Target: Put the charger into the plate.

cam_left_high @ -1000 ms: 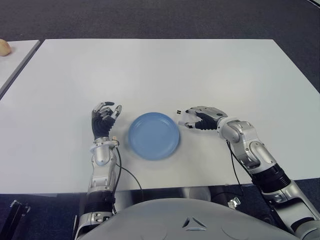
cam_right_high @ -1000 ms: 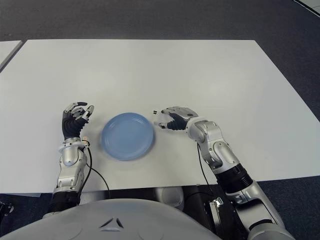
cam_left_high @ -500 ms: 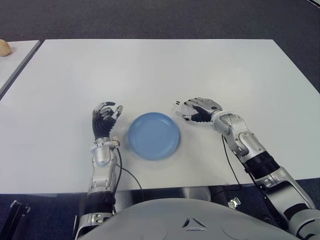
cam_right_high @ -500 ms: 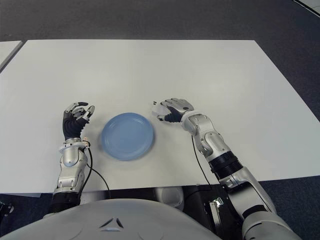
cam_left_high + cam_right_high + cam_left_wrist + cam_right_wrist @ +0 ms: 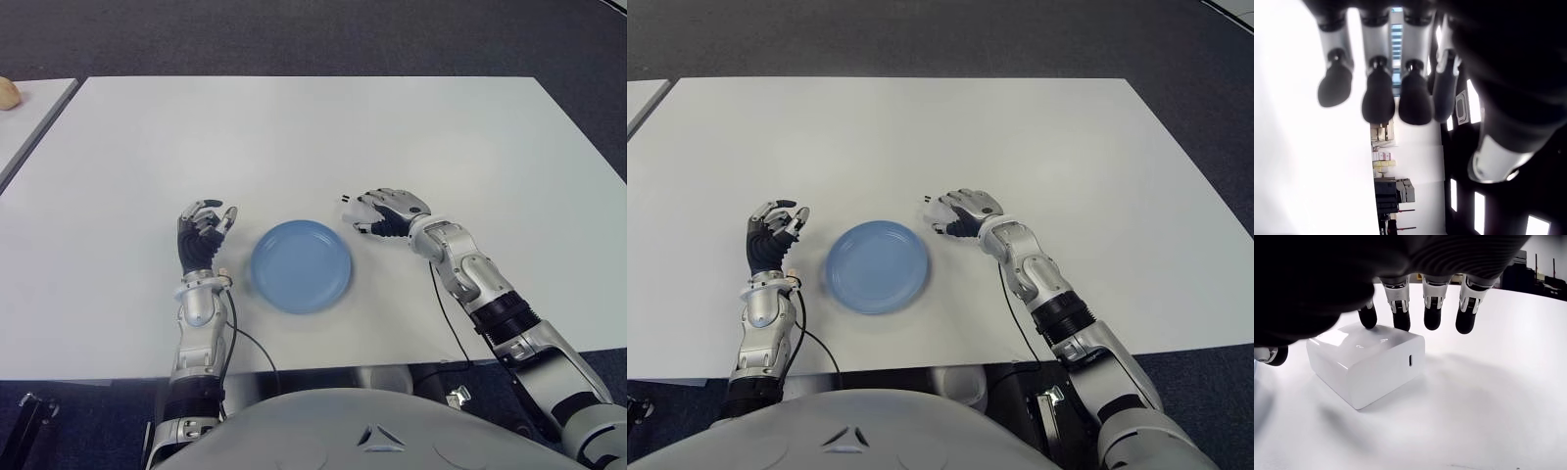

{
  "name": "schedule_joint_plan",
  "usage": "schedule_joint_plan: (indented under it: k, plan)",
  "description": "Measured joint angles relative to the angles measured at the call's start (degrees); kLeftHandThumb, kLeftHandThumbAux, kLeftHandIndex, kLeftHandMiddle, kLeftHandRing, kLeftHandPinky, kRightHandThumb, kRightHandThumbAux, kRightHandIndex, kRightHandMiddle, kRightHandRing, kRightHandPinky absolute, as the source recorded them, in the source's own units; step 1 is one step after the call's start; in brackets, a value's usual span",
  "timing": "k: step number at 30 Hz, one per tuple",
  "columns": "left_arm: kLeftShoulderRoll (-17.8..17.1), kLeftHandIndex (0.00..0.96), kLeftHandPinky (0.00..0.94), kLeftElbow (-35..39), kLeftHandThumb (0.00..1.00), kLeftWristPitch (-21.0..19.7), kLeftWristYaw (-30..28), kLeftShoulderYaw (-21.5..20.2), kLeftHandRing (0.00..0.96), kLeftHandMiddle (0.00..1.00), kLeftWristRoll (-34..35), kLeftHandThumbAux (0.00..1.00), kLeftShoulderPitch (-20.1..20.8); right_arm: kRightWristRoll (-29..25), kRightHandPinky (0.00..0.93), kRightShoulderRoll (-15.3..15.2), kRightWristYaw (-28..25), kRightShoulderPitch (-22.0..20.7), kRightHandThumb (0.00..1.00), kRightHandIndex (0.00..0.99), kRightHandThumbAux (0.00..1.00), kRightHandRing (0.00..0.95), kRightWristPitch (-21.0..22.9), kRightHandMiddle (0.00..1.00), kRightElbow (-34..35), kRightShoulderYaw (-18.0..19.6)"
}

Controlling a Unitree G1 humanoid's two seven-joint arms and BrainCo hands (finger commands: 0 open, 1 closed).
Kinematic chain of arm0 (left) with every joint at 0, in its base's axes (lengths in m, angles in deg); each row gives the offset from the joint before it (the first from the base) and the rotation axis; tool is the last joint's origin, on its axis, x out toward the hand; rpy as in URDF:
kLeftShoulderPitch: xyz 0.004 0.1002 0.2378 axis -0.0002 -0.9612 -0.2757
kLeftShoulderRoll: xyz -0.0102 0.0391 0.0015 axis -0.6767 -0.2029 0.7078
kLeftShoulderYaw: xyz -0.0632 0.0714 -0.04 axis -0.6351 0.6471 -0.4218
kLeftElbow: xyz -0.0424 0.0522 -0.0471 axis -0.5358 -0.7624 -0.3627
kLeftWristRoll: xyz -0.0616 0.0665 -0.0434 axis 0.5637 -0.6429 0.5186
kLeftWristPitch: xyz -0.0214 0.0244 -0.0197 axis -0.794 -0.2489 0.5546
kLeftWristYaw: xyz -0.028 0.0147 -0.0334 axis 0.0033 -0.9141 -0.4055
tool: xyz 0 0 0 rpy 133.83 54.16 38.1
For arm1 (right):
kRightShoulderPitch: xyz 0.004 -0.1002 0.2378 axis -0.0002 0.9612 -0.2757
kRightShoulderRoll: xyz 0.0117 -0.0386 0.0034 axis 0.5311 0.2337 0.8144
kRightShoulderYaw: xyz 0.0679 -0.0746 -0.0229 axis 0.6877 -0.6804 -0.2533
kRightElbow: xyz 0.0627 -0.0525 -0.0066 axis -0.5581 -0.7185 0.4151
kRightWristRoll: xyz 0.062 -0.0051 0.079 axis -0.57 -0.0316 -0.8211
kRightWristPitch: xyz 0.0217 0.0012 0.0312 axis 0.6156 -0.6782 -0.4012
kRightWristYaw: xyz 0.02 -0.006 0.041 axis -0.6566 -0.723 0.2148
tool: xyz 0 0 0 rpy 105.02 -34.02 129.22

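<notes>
Left hand (image 5: 200, 235) shows just left of the round light-blue plate (image 5: 301, 264), palm raised, its dark fingers (image 5: 1380, 100) loosely curled with nothing between them (wrist view shows only bare fingertips). The plate sits flat on the white tabletop (image 5: 313, 137), between the two hands, nothing lying in it. Right hand (image 5: 963, 211) is just right of the plate's far edge, arched over the small white cube-shaped charger (image 5: 1367, 361), which sits on the tabletop outside the plate, beside its rim. In the right wrist view the charger lies under the fingertips (image 5: 1399, 318): two of them appear to touch its top far edge, the other two hang just past it, the thumb tip is low at its opposite side (contact there can't be told). Fingers are spread open over the charger, not clamped tight. Charger's prongs poke out beyond the fingers toward the plate side.
</notes>
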Motion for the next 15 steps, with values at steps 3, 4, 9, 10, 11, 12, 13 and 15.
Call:
schedule_joint_plan:
  k: [3,4,9,10,11,12,13,15]
  plan:
    - [0.0,0.44,0.742,0.0,0.708,-0.01,0.0,-0.15,0.75,0.777,0.01,0.72,0.01,0.0,0.0,-0.24,0.13,0.03,0.372,0.0,0.147,0.0,-0.25,0.0,0.06,-0.31]
    - [0.0,0.44,0.741,0.0,0.708,-0.01,0.0,-0.18,0.75,0.777,0.02,0.72,0.02,0.0,0.0,-0.31,0.21,0.06,0.374,0.0,0.147,0.0,-0.27,0.0,0.09,-0.39]
    - [0.0,0.44,0.741,0.0,0.708,-0.02,0.0,-0.23,0.749,0.777,0.02,0.72,0.03,0.05,0.0,-0.76,0.64,0.5,0.381,0.0,0.147,0.0,-0.52,0.0,0.05,-0.8]
    - [0.0,0.44,0.74,0.0,0.708,-0.02,0.0,-0.23,0.748,0.776,0.02,0.72,0.03,0.08,0.0,-0.94,0.94,0.65,0.385,0.0,0.147,0.0,-0.78,0.0,-0.07,-0.87]
    - [0.0,0.44,0.739,0.0,0.708,-0.02,0.0,-0.23,0.748,0.775,0.02,0.72,0.03,0.12,0.0,-1.16,1.42,0.82,0.387,0.0,0.146,0.0,-1.13,0.0,-0.23,-0.93]
    - [0.0,0.44,0.739,0.0,0.708,-0.02,0.0,-0.23,0.748,0.775,0.02,0.72,0.03,0.13,0.0,-1.37,2.06,0.98,0.388,0.0,0.146,0.0,-1.45,0.0,-0.38,-0.98]
    - [0.0,0.44,0.739,0.0,0.708,-0.02,0.0,-0.23,0.747,0.774,0.03,0.72,0.02,0.14,0.0,-1.57,2.66,1.15,0.392,0.0,0.144,0.0,-1.77,0.0,-0.59,-1.04]
    - [0.0,0.44,0.739,0.0,0.708,-0.03,0.0,-0.25,0.747,0.774,0.06,0.72,0.02,0.2,0.0,-1.75,4.2,1.22,0.398,0.0,0.142,0.0,-2.55,0.0,-1.47,-1.21]
